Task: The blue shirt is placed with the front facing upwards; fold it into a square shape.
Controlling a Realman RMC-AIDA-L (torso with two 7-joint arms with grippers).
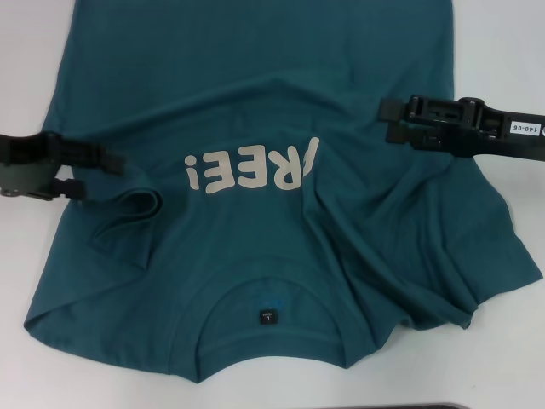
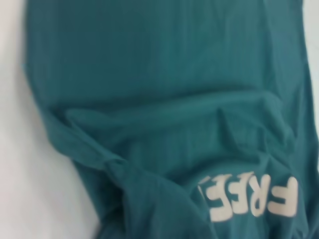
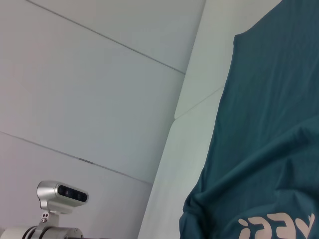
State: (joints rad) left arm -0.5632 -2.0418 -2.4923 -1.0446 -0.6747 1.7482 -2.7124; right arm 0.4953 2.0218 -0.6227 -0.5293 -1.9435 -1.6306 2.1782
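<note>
Shirt (image 1: 255, 111): 1, rumpled | left pincer (image 1: 115, 166): perhaps gripping sleeve | right pincer (image 1: 387, 119): unclear

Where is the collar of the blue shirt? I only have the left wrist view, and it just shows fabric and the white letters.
Observer: In the head view the collar is at the edge of the blue shirt nearest the robot, with the neck label showing inside it.
Operator: And where are the arms?
Observer: The left gripper is at the shirt's left edge, beside a bunched fold.
Operator: And the other one?
Observer: The right gripper is over the shirt's right side, just beyond the lettering.
</note>
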